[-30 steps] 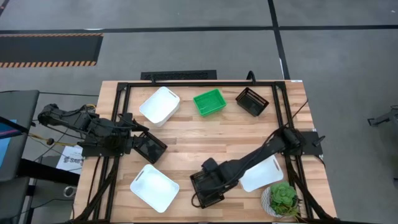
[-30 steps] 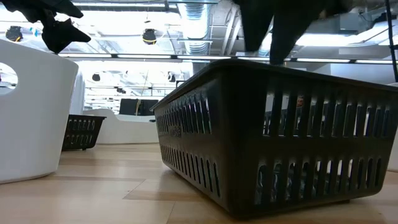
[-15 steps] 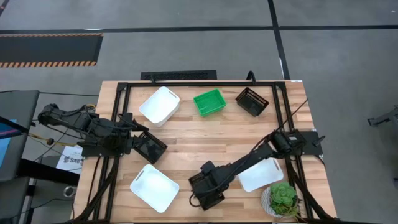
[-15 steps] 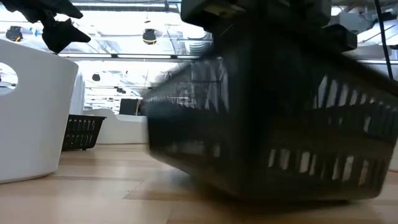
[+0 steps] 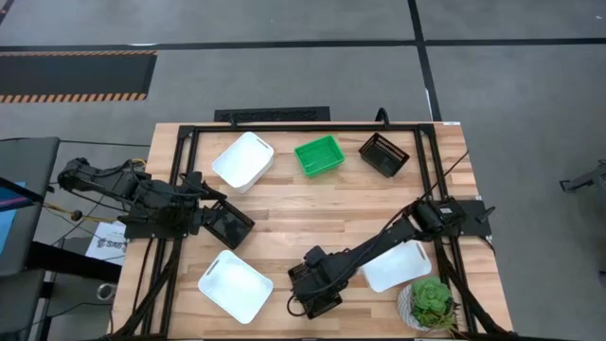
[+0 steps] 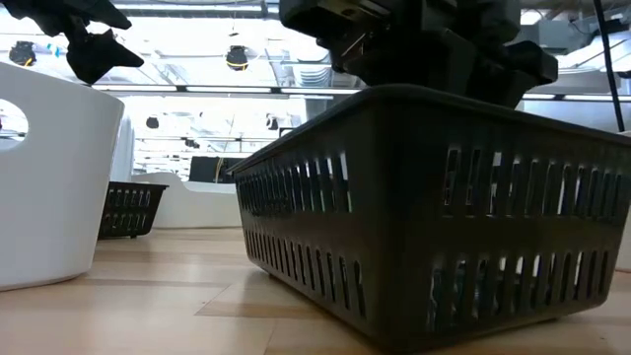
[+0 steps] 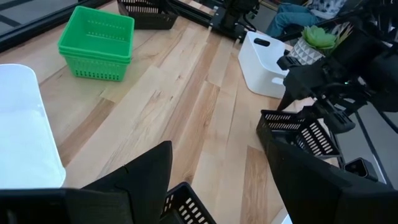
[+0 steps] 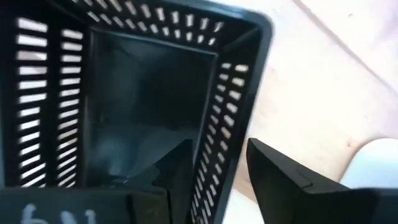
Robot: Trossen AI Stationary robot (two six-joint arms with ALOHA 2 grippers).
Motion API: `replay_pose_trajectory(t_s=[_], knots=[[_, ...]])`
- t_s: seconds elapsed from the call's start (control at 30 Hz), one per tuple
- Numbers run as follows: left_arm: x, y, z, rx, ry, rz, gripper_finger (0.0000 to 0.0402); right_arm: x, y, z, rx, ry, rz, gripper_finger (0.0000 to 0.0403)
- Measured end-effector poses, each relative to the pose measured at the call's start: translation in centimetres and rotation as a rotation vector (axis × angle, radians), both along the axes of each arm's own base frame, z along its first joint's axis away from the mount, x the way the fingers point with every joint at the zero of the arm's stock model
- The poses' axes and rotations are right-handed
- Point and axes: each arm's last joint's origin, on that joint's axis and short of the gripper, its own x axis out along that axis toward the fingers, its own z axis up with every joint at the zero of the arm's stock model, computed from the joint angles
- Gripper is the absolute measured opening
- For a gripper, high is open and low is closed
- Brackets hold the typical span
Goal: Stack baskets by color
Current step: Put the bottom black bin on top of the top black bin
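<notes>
My right gripper points down, open, over the black basket at the table's near middle. One finger is inside the basket, the other outside, with its slotted wall between them. This basket stands on its base. My left gripper hangs open above a second black basket that stands on the table at the left. A green basket, a third black basket and a white one stand along the far side. My right gripper comes from above, pointing down, and straddles one side wall of the black basket, one finger inside and one outside. The inner finger lies close along the wall; whether either finger touches it I cannot tell. The basket rests on the table.
Two more white baskets stand near the front, one left, one right under my right arm. A potted plant stands at the near right corner. The black frame rails run along the table's edges. Bare wood lies mid-table.
My right gripper has come down and a little toward the near edge, until its fingers straddle the black basket's wall. The basket was jolted on the way and now sits slightly shifted and turned on the table.
</notes>
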Motion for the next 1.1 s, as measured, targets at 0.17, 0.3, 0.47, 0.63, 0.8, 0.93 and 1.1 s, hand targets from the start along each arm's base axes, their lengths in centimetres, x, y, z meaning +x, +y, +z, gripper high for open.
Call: replay_pose_trajectory(t_s=[0.17,0.3,0.47,0.63,0.8,0.93,1.1], knots=[[0.0,0.0,0.0,0.0,0.0,0.0,0.0254,0.1,-0.4,0.0,-0.008,0.013,0.023,0.0089],[0.0,0.0,0.0,0.0,0.0,0.0,0.0254,0.4,-0.9,0.1,0.003,0.016,0.059,0.0017],[0.0,0.0,0.0,0.007,0.001,-0.003,0.0254,0.9,-2.2,0.2,-0.002,0.022,0.07,0.002],[0.0,0.0,0.0,0.015,0.002,-0.007,0.0254,1.2,-3.7,0.2,-0.032,0.058,0.127,0.001],[0.0,0.0,0.0,0.015,0.002,-0.007,0.0254,1.8,-5.8,0.2,-0.045,0.077,0.232,0.0005],[0.0,0.0,0.0,0.015,0.002,-0.007,0.0254,2.5,-7.8,0.2,-0.062,0.091,0.317,0.0004],[0.0,0.0,0.0,0.017,0.006,-0.007,0.0254,2.9,-10.4,0.9,-0.074,0.098,0.373,0.0003]])
